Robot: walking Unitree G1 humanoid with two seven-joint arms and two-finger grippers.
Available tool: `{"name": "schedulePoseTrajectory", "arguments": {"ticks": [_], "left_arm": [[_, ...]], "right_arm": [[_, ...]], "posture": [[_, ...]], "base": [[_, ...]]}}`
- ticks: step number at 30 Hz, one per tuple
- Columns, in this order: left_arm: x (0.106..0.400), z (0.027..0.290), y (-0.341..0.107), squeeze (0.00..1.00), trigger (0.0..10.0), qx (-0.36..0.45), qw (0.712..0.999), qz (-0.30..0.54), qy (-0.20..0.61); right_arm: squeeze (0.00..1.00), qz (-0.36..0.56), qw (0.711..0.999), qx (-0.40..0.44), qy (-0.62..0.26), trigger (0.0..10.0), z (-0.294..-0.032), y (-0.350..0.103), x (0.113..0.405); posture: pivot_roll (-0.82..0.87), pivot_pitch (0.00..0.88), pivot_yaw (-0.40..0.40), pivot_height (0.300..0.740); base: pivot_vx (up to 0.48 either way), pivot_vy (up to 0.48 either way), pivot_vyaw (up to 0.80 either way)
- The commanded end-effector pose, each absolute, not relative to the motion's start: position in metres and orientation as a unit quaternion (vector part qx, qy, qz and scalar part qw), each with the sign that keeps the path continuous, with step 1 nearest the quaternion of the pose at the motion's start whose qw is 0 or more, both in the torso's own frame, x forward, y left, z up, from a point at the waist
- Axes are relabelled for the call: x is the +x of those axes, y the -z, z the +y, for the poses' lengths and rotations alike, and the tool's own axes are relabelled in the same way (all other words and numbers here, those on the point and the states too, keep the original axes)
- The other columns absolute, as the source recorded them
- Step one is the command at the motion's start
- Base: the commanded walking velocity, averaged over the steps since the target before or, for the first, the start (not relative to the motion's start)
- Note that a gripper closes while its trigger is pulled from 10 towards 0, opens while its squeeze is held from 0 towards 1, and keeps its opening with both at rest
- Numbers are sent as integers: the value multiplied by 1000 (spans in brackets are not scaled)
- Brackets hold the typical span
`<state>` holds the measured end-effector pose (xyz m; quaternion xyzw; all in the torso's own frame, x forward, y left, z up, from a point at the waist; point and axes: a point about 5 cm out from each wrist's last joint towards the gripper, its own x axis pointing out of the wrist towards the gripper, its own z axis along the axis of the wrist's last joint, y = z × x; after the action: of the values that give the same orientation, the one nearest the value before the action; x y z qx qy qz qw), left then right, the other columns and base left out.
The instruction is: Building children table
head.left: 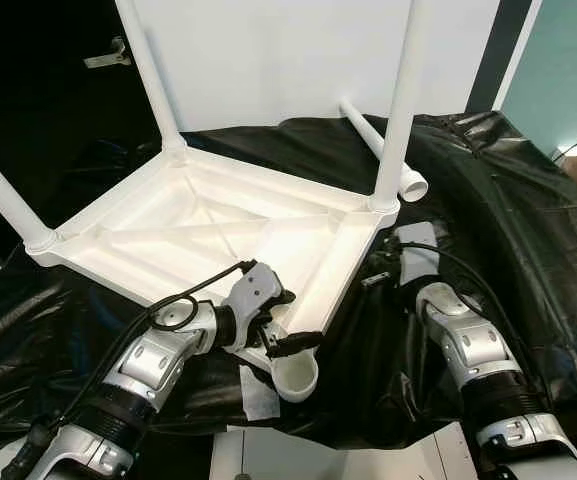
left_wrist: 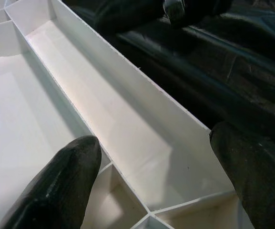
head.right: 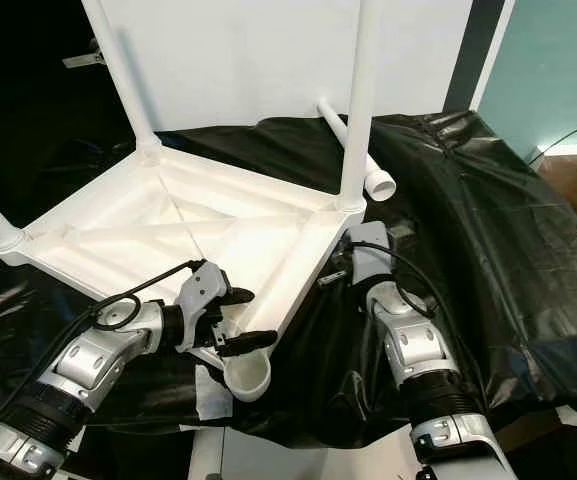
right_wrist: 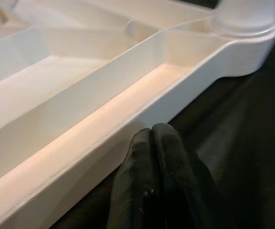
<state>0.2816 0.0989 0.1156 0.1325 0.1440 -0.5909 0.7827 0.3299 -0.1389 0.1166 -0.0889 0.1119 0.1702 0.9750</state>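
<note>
White moulded plastic, the upturned children's table lies on the black-sheeted desk, three legs up, one loose leg behind. It looks light and stiff, probably slick. My left gripper spreads wide astride the near rim, the best hold. My right gripper, fingers pressed together, sits against the side rim.

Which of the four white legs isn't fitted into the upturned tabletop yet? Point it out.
The loose leg lying flat on the black sheet beyond the tabletop. The other three stand upright in corner sockets.
</note>
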Motion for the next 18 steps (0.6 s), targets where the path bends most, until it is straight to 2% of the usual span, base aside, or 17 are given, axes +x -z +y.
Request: {"name": "schedulePoseTrajectory", "arguments": {"ticks": [1, 10, 18], "left_arm": [[276, 98, -96, 255, 10000, 134, 782, 186, 580], [277, 98, -92, 176, 10000, 137, 794, 186, 563], [269, 91, -92, 161, 10000, 131, 790, 186, 569]], "right_arm": [[0, 131, 972, -89, -177, 10000, -137, -110, 330], [0, 158, 970, -75, -170, 10000, -145, -99, 335], [0, 167, 967, -105, -164, 10000, -155, -104, 367]], "posture": [[-28, 0, 28, 740], [-20, 0, 28, 740], [7, 1, 32, 740]], "base": [[0, 0, 0], [0, 0, 0], [0, 0, 0]]}}
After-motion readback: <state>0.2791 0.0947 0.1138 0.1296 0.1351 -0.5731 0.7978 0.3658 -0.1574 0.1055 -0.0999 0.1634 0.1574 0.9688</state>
